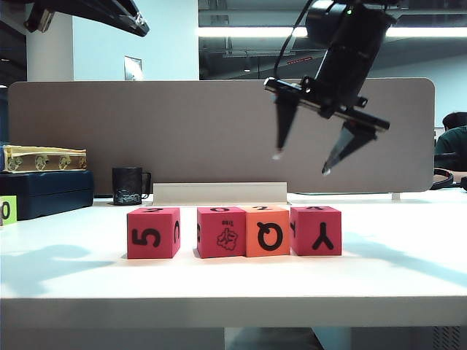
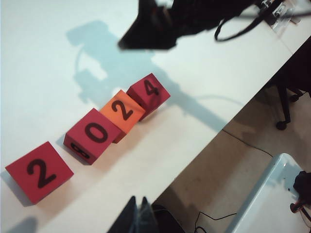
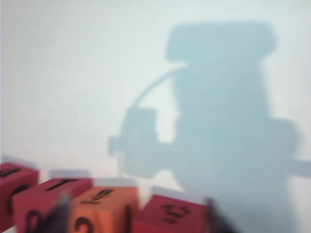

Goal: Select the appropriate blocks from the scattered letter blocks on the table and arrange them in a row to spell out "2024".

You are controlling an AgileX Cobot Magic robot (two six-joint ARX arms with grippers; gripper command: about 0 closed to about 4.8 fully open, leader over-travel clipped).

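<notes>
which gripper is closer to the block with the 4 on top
Right. The right gripper hangs open just above the 4 block at the row's right end. The left gripper, shut, is well off, nearer the other end.

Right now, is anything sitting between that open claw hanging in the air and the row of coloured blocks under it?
Nothing visible. The right tool hangs open above the blocks, with only empty air between its fingertips and their tops. The mug stands well behind, off to the left on the table. The left tool is shut, away from the row.

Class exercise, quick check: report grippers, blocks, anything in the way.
Left gripper shut, raised. Right gripper open, above the row. Four blocks read 2024 on table. Nothing in the way.
</notes>
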